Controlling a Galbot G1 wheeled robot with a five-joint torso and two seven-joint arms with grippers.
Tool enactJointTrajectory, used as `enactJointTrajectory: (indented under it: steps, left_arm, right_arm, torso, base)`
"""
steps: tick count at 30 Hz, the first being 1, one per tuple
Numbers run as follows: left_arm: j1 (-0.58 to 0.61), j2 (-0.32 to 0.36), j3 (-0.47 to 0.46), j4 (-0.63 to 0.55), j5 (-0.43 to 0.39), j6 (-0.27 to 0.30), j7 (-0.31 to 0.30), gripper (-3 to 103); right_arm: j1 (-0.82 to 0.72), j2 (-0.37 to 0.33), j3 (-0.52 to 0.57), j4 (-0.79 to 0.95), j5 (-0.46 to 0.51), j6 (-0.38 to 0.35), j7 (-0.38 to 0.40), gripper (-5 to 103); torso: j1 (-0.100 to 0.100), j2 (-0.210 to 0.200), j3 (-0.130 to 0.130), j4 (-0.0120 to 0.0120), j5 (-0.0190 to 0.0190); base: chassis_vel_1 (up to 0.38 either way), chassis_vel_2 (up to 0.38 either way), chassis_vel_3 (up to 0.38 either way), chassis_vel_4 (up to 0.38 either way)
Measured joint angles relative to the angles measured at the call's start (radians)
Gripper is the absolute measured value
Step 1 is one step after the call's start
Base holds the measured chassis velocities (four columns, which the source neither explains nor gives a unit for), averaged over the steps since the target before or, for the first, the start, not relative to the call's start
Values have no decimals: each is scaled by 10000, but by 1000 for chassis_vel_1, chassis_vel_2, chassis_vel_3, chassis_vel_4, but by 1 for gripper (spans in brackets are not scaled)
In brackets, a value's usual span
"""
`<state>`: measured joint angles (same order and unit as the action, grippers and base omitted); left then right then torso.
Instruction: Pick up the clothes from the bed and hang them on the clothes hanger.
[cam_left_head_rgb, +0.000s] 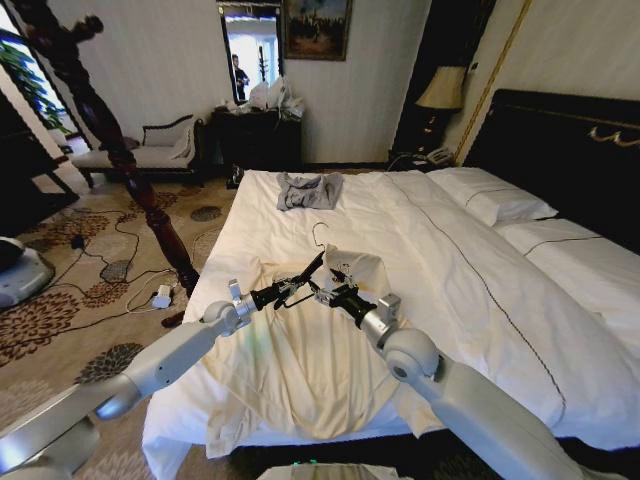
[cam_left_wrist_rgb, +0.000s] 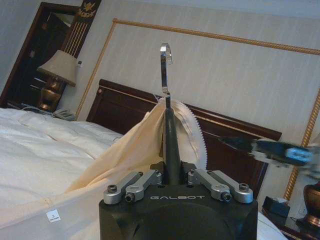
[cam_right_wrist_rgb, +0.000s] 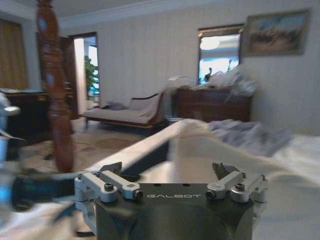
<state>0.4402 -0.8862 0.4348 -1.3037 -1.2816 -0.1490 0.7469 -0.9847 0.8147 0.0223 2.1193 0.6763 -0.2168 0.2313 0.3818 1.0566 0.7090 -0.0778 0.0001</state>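
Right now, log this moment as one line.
left gripper: shut on clothes hanger | clothes: partly draped on hanger, rest on bed | right gripper: open, beside garment

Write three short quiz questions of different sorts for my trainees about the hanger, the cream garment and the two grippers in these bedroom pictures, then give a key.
1. True or false: the left gripper is shut on the clothes hanger.
2. Which garment is draped over the hanger? A) the clothes B) the grey garment
3. Fill in: the right gripper, beside the hanger, has its jaws ____.

Key: 1 true. 2 A: cream fabric hangs from the hanger's shoulder, the rest lying on the bed. 3 open.
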Motion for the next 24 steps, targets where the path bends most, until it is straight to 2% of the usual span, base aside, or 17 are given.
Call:
enactJointTrajectory:
  steps: [6,9,12,24]
  left_arm:
    - [65,194,0,-183,12,5,-15,16]
    - [100,240,0,-280,34,5,-26,16]
    - [136,313,8,-446,62,5,-54,16]
    - [216,637,145,-793,111,16,-26,16]
  right_arm:
    - [-95,-436,638,-1076,-1340,488,-306,100]
    - [84,-483,625,-1493,-1659,625,-363,100]
    - [531,-509,289,-2130,-2154,812,-438,100]
    - [1902,-116,-837,-3221,-2844,984,-432,100]
  torso:
    - [0,0,0,2,-1]
    - [0,0,1,1,0]
    - [0,0,2,1,1]
    - [1,0,2,2,-1]
  base:
    - [0,0,0,0]
    - [0,0,0,0]
    - [0,0,0,0]
    - [0,0,0,0]
